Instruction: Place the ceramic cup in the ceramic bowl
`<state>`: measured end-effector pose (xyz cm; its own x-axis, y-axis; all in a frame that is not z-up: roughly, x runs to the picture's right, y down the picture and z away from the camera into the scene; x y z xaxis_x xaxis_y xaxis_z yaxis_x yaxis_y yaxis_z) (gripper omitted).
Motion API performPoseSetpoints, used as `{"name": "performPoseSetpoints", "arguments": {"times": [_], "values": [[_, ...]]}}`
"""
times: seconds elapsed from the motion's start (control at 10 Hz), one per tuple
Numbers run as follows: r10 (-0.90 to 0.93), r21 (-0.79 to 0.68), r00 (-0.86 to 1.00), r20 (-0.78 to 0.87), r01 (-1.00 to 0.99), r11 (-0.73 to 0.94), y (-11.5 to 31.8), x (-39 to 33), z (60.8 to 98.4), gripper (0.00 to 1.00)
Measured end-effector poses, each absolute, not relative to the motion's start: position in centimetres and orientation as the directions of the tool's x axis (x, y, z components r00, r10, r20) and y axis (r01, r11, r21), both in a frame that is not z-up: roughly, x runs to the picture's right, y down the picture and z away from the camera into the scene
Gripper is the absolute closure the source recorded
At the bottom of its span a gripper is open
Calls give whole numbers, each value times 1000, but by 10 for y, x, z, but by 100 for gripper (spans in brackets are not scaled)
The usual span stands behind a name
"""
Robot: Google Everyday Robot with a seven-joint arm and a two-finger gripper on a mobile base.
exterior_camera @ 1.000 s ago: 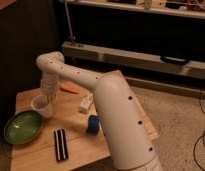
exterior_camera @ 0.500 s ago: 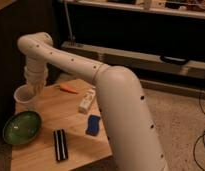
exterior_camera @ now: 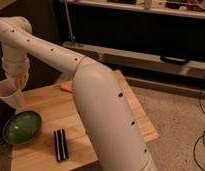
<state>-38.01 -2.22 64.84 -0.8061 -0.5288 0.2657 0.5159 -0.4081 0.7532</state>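
Observation:
The ceramic cup [exterior_camera: 8, 93], small and pale, hangs in the air at the far left, tilted, above and a little left of the bowl. My gripper [exterior_camera: 17, 80] points down from the end of the white arm [exterior_camera: 56, 50] and is shut on the cup's rim. The ceramic bowl [exterior_camera: 22, 127], wide with a green glaze, sits on the left end of the wooden table [exterior_camera: 51, 110], just below the cup. Nothing lies in the bowl.
A black ribbed bar [exterior_camera: 60, 144] lies on the table right of the bowl. An orange object [exterior_camera: 66, 87] lies at the table's back, partly behind the arm. The arm's thick white link [exterior_camera: 108, 120] covers the table's right part. Dark shelving [exterior_camera: 146, 35] stands behind.
The gripper has lifted the cup off the table and carried it left and up, over the bowl's side. The arm fills more of the view and hides the blue and white items.

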Motion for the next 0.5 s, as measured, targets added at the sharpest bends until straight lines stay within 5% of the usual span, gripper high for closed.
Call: {"name": "performPoseSetpoints", "arguments": {"times": [0.5], "values": [[-474, 782, -840, 263, 474, -404, 11, -397, 680, 100]]}}
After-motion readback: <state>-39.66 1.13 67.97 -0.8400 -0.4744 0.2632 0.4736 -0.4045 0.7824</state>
